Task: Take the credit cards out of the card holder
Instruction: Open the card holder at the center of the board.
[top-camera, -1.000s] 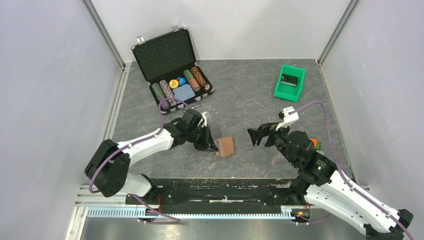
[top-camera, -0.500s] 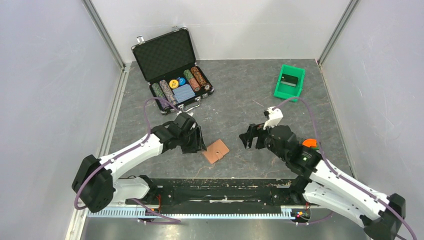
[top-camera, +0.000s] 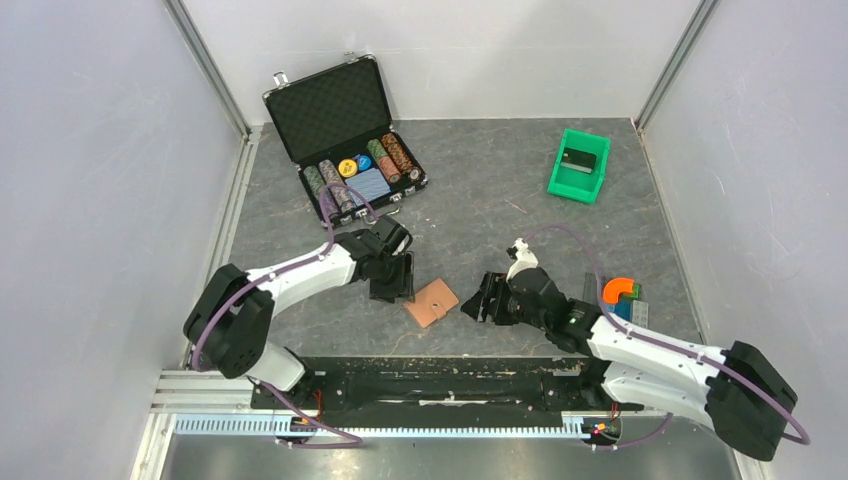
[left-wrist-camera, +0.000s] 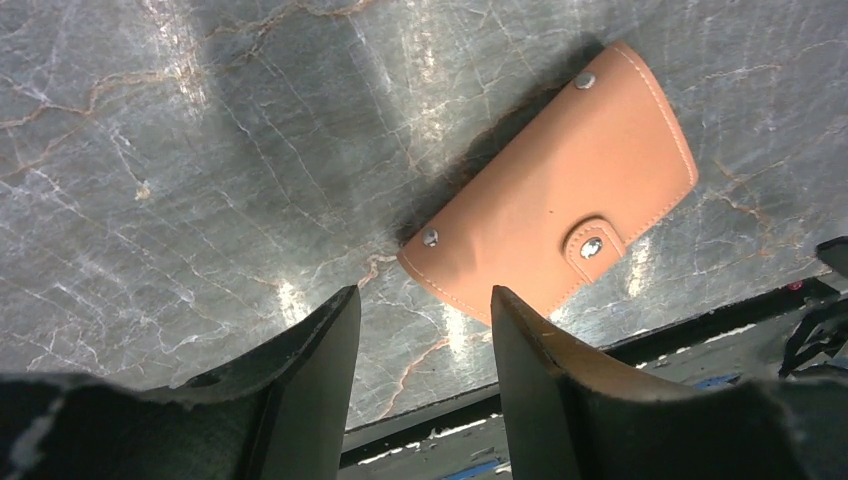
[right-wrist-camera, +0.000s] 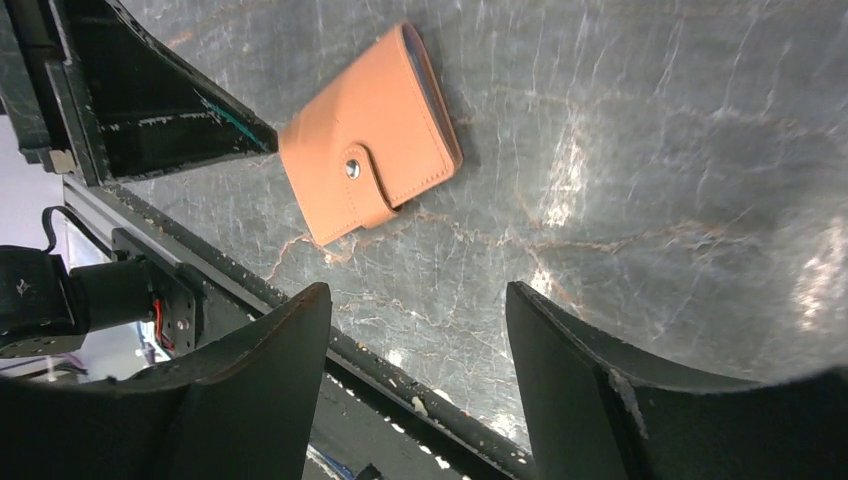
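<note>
Between left pincer (top-camera: 392, 292) and right pincer (top-camera: 476, 308), both spread empty, lies the tan card holder (top-camera: 431, 302), snapped shut.

The closed card holder (right-wrist-camera: 368, 150) lies flat beyond the right gripper (right-wrist-camera: 417, 296), fingers parted.

Card holder (top-camera: 431, 302): flat tan-brown leather wallet with light stitching along the edges, folded shut. Strap tab (left-wrist-camera: 592, 245) wraps over one edge and its metal snap is fastened; two more small metal studs sit at corners of the cover. Lies flat on the dark marbled table (top-camera: 480, 200), turned diagonally, close to the near edge, roughly mid-width. Thin blue-grey lining shows along one side edge. Contents hidden by the closed cover.
</note>
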